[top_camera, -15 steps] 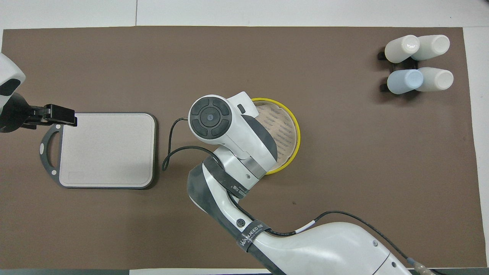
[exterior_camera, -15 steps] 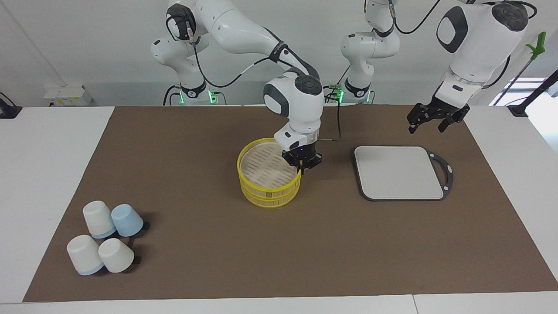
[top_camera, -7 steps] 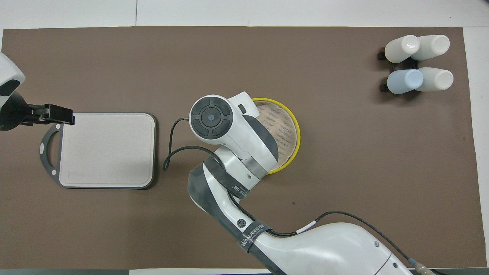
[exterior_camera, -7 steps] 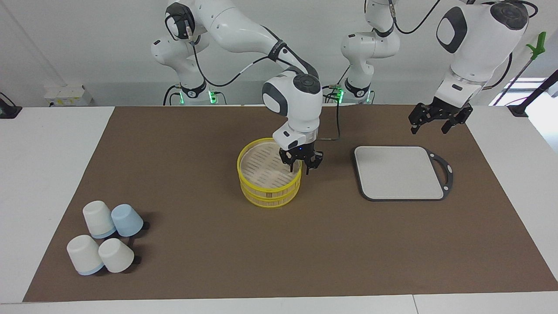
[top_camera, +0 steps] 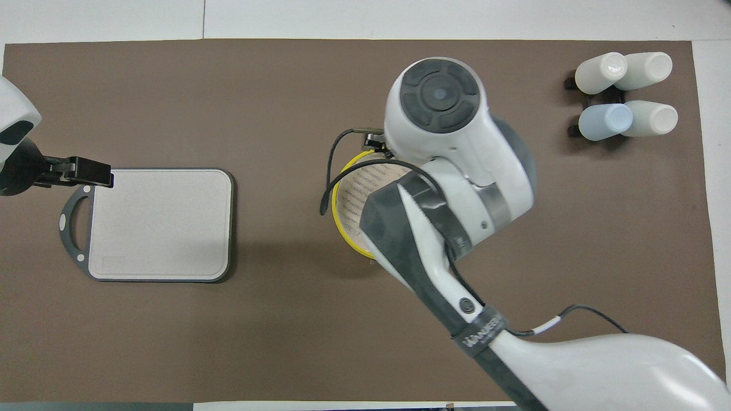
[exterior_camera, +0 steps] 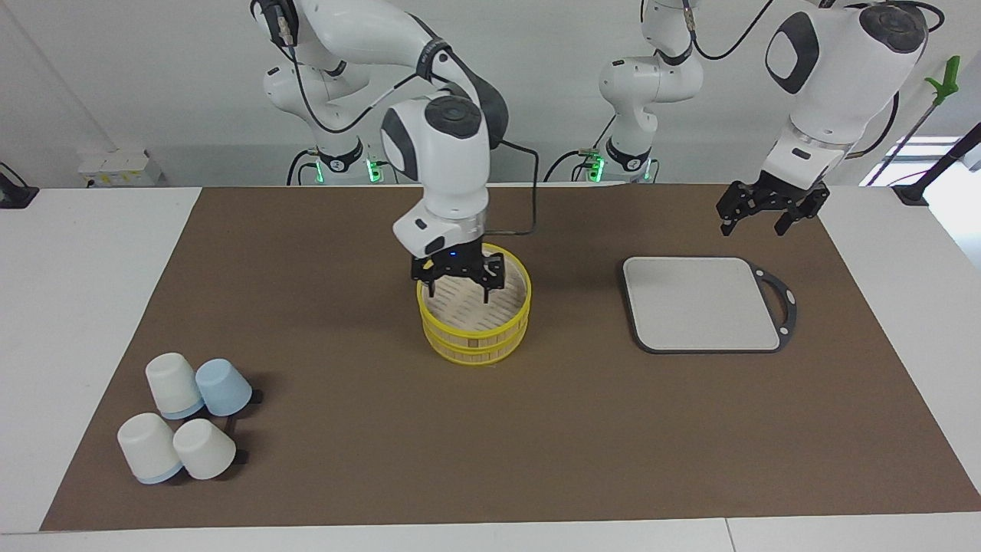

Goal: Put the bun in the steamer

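While overhead hides them, right gripper (exterior_camera: pixel 458 291) jaws spread over steamer (exterior_camera: pixel 474 330) — left gripper (exterior_camera: pixel 755 218) jaws spread, empty.

Two high cameras, half a turn apart, both take in the whole brown mat (exterior_camera: pixel 322 230). One looks from across the table toward the robots, at a distance. The other looks steeply down from above the robots' end. Both show the steamer (exterior_camera: pixel 475 326), tray (top_camera: pixel 163 225) and cups (top_camera: pixel 625 94).

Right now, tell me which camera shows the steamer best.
The facing view: the steamer shows both yellow-rimmed tiers and most of its slatted floor, the right gripper over it. In the overhead view the right arm covers all but part of its rim and floor.
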